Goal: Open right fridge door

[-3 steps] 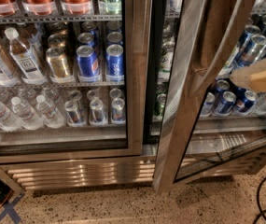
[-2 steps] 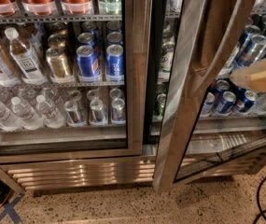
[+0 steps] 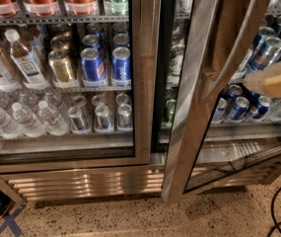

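Note:
The right fridge door [image 3: 192, 102] is a glass panel in a wide brushed-steel frame. It stands ajar, its near edge swung out toward me, leaving a dark gap [image 3: 167, 68] between it and the left door. A long steel handle [image 3: 231, 46] runs slantwise down its frame. My gripper [image 3: 270, 81] shows as a cream-coloured piece coming in from the right edge, at the glass just right of the handle's lower end. Blue cans [image 3: 238, 107] show through the glass behind it.
The left door [image 3: 142, 73] is shut, with water bottles [image 3: 24, 58], gold and blue cans [image 3: 93, 63] behind it. A steel grille [image 3: 86, 181] runs along the base. Speckled floor [image 3: 130, 218] lies in front, with a black cable [image 3: 278, 201] at the right and blue tape [image 3: 9, 223] at the left.

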{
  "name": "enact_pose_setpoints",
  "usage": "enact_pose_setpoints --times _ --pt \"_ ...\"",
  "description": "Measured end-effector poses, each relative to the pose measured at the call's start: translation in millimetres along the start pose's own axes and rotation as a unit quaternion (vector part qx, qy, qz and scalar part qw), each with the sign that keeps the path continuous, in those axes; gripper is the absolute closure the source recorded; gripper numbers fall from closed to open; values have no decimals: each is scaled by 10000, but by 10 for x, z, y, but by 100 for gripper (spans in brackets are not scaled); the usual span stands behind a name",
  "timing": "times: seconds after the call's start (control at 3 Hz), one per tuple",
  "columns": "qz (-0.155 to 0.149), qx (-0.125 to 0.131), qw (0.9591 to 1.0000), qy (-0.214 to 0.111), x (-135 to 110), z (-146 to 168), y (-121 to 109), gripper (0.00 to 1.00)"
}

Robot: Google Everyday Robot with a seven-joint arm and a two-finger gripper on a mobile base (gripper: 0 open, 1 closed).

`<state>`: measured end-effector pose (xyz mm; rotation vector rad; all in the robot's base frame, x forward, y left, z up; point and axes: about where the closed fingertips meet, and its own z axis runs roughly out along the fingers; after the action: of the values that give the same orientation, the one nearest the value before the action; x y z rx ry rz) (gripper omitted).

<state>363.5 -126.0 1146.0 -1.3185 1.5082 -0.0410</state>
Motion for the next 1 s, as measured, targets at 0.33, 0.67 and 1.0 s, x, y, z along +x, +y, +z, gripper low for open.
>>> enact_pose_setpoints --times 0.33,0.67,1.0 --pt "0 0 10000 0 0 0 0 0" --pt "0 0 10000 0 0 0 0 18" --pt "0 0 10000 0 0 0 0 31"
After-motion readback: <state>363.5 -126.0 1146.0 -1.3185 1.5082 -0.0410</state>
